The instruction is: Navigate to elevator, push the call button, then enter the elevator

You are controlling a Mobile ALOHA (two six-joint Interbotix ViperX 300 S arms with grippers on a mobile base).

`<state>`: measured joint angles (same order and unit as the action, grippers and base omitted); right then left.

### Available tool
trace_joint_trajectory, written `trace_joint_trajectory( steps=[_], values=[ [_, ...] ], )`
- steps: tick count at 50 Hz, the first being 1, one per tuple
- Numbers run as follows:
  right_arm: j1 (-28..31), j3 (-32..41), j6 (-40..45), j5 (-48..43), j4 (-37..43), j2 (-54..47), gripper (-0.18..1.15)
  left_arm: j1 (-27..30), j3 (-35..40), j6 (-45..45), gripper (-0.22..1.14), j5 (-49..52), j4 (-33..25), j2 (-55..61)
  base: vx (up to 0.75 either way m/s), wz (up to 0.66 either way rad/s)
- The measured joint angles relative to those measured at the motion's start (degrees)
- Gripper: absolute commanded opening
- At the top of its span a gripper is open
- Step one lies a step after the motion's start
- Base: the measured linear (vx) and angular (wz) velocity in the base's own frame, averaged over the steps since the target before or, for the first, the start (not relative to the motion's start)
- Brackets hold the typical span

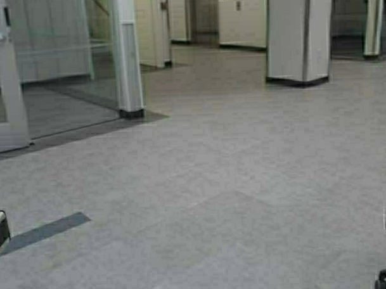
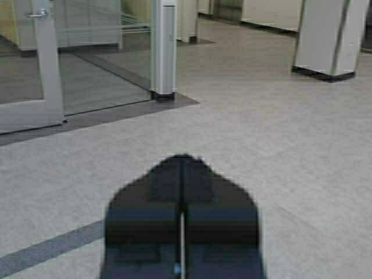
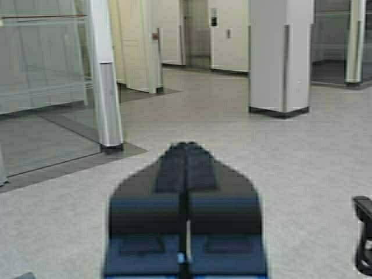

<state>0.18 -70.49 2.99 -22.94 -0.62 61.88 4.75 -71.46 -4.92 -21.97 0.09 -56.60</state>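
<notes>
Floor (image 1: 233, 200), pillar (image 1: 298, 36); no legible writing.

Grey speckled floor (image 1: 233, 200) with dark strip (image 1: 44, 231), square pillar (image 1: 298, 36).

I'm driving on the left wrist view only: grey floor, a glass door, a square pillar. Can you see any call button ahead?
Observer: The right wrist view shows a small upright plate on the far cream wall, left of the square pillar. It may be the button; it is too small to tell.
Operator: What is my right hand doing?
Observer: The right hand points forward over the floor, with its fingers shut on nothing.
</notes>
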Motion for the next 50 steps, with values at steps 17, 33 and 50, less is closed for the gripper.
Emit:
trace_joint_trajectory(
  steps=[17,33,50],
  values=[
    [0.0,-0.7,0.0,0.0,0.0,-0.2,0.04,0.0,-0.1,-1.4,0.03,-0.5,0.1,0.2,0.5,0.27],
    [0.1,-0.9,0.0,0.0,0.0,-0.2,0.04,0.0,-0.2,-1.6,0.03,-1.7,0.2,1.3,0.54,0.11],
    [-0.1,-0.6,0.0,0.0,-0.1,-2.1,0.04,-0.2,-0.6,-2.3,0.03,-1.7,0.2,0.5,0.6,-0.19]
  ],
)
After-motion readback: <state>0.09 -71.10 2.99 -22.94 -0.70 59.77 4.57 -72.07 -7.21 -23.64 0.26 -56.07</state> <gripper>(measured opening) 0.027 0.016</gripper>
